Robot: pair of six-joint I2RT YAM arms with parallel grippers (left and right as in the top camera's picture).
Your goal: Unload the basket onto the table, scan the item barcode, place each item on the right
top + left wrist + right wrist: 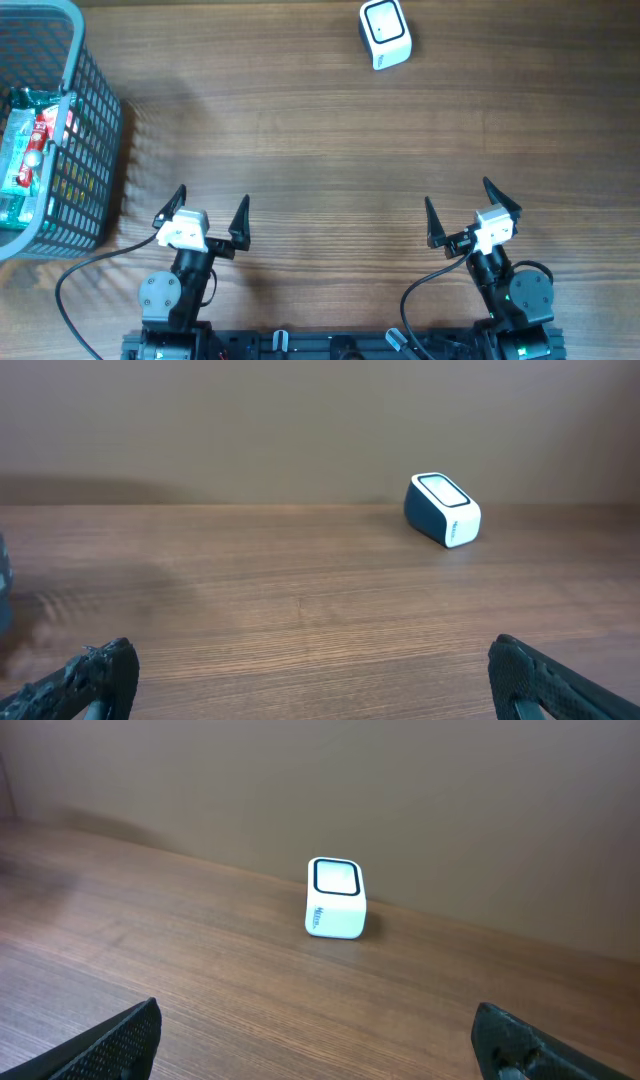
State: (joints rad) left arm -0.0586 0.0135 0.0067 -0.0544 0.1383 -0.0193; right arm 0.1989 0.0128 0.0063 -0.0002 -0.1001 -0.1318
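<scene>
A small white barcode scanner with a dark-framed window stands at the far edge of the wooden table; it also shows in the left wrist view and the right wrist view. Packaged items lie in the grey basket at the far left; no barcode can be made out on them. My left gripper is open near the front left, empty. Near the front right, my right gripper is open too, with bare wood between its fingers.
The basket's mesh wall stands just left of my left arm. Black cables loop on the table by both arm bases. A brown wall runs behind the scanner.
</scene>
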